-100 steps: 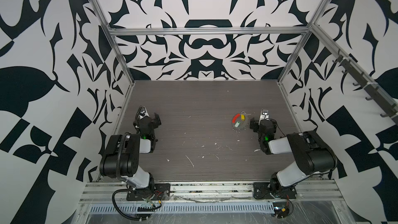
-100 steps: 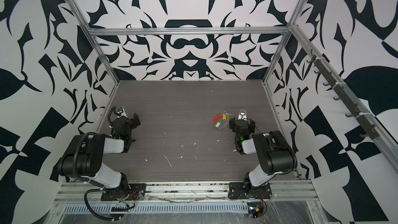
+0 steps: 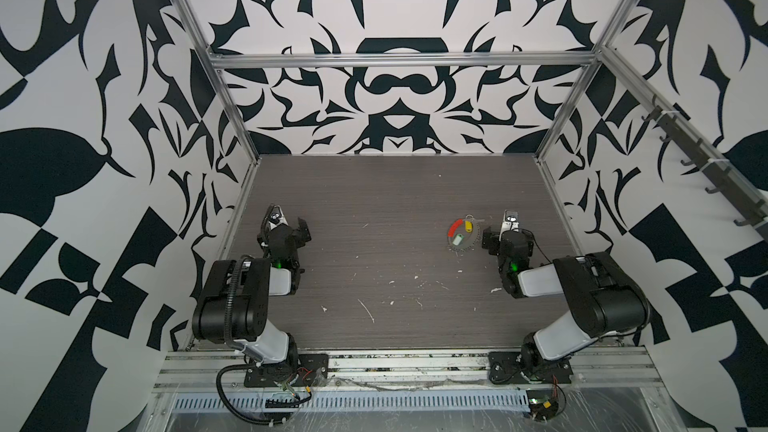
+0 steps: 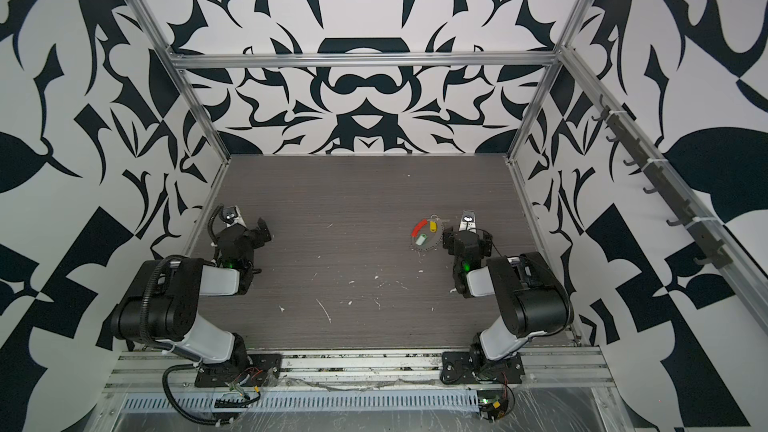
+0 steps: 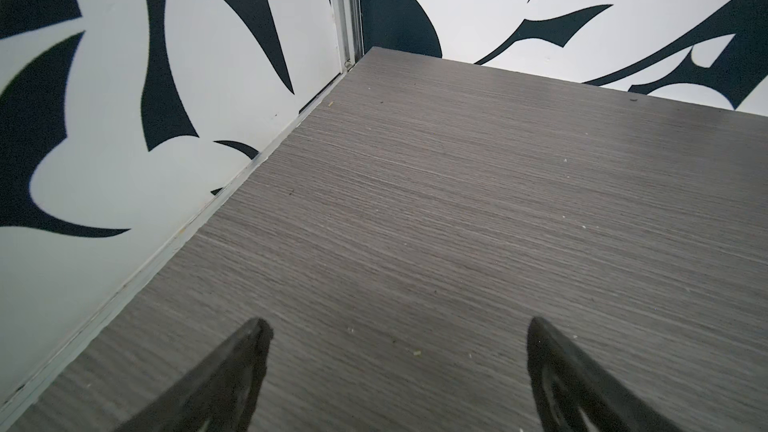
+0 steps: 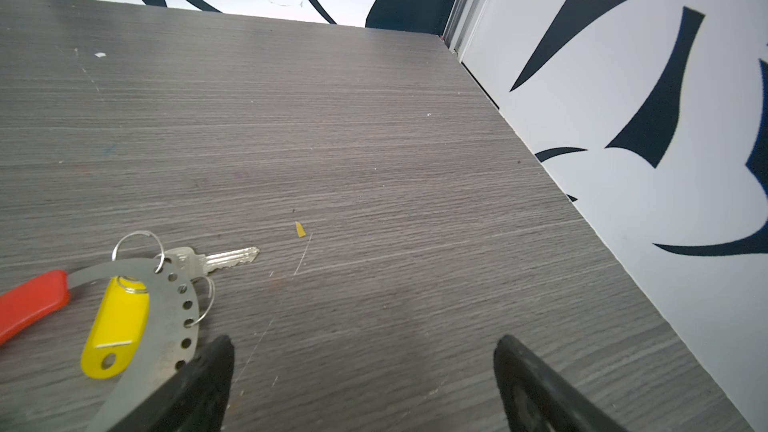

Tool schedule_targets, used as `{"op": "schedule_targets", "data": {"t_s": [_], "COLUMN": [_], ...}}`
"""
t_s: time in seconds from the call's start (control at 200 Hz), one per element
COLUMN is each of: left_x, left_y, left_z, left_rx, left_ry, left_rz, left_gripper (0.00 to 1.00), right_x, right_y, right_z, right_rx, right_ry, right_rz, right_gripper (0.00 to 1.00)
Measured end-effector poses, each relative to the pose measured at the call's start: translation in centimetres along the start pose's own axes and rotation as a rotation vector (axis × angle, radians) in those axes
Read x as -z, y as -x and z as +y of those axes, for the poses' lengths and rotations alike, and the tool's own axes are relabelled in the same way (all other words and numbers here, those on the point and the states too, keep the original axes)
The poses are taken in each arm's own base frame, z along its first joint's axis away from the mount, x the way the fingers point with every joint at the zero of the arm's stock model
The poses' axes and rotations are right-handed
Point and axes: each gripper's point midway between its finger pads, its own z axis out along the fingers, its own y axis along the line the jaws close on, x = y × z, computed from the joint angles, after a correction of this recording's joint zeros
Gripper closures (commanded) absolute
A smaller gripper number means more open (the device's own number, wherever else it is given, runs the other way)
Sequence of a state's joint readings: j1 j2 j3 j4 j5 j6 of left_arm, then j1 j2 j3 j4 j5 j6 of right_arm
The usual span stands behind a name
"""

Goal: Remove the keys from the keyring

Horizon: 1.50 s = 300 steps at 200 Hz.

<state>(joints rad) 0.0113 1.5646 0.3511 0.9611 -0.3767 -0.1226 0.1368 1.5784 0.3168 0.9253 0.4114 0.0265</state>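
Just beside the right gripper [image 6: 361, 344], toward the middle of the table [image 6: 374, 139], lies the keyring [image 6: 166, 326] with its keys [image 6: 216, 261]. This gripper is wide open and empty, and so is the left gripper [image 5: 397, 326], well apart.

Keyring [image 6: 162, 326] cut at edge, perhaps under right end effector [image 6: 362, 347].

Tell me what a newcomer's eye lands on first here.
The bold black-and-white patterned walls surround everything. On the grey table, the brightest colour is the keyring on the right side, with its red sleeve, a yellow tag and a green tag. The right gripper sits just beside it, jaws open and empty; the left gripper is far off by the left wall.
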Motion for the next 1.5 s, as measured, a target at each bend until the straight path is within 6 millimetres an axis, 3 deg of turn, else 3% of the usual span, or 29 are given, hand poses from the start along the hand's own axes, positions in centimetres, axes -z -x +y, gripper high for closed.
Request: {"op": "schedule_targets", "data": {"t_s": [1.205, 1.295, 1.5], "left_x": [0.5, 1.5, 2.9], "left_y": [0.6, 2.6, 6.1], "left_z": [-0.1, -0.1, 0.6], "left_rx": [-0.002, 0.012, 0.069], "left_ry": [-0.009, -0.018, 0.016], "left_rz": [0.002, -0.04, -0.089], "left_gripper": [0.01, 0.01, 0.01], "right_x": [0.3, 1.0, 2.5], "right_y": [0.3, 1.9, 8.0], "right_z": [-0.1, -0.5, -1.7], "right_rx": [-0.002, -0.01, -0.103], "right_ry": [0.0, -0.011, -0.061], "right_rz": [0.001, -0.006, -0.081], "right_gripper": [0.0, 0.0, 0.0]}}
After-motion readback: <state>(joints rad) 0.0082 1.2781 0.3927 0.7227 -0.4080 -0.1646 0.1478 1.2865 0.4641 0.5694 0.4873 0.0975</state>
